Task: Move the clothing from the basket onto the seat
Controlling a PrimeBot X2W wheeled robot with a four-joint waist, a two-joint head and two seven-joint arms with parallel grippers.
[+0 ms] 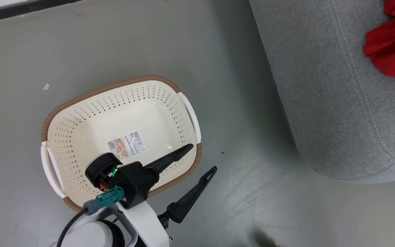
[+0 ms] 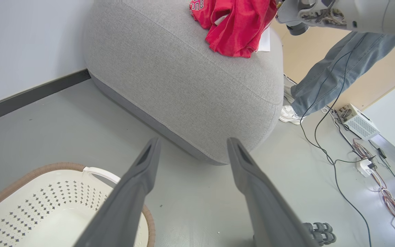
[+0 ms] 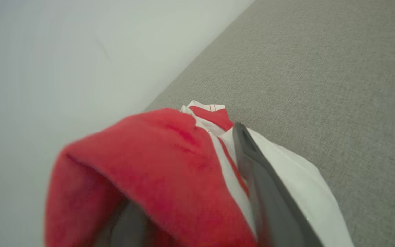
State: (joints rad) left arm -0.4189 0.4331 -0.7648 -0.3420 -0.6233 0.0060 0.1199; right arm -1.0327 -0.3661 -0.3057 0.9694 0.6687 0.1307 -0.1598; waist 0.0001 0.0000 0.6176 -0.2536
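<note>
The cream basket (image 1: 81,137) stands on the floor holding nothing but its paper label (image 1: 126,144). My left gripper (image 1: 202,157) hangs open over the basket's near right rim, with nothing between its fingers (image 2: 139,178), and points towards the grey seat (image 2: 183,79). Red clothing (image 1: 393,51) lies piled on the seat's top. In the right wrist view a red garment with white stripes and trim (image 3: 170,164) drapes over my right gripper (image 3: 194,137). Its jaws stand apart; one dark finger (image 3: 262,185) shows, the other is under the cloth. The seat (image 3: 321,68) lies just beyond it.
A person's jeans leg (image 2: 334,68) and white shoe (image 2: 290,115) stand beyond the seat. Cables (image 2: 324,144), a white box (image 2: 357,121) and a power strip (image 2: 363,166) lie on the floor there. A wall with dark skirting (image 2: 29,99) runs behind the seat.
</note>
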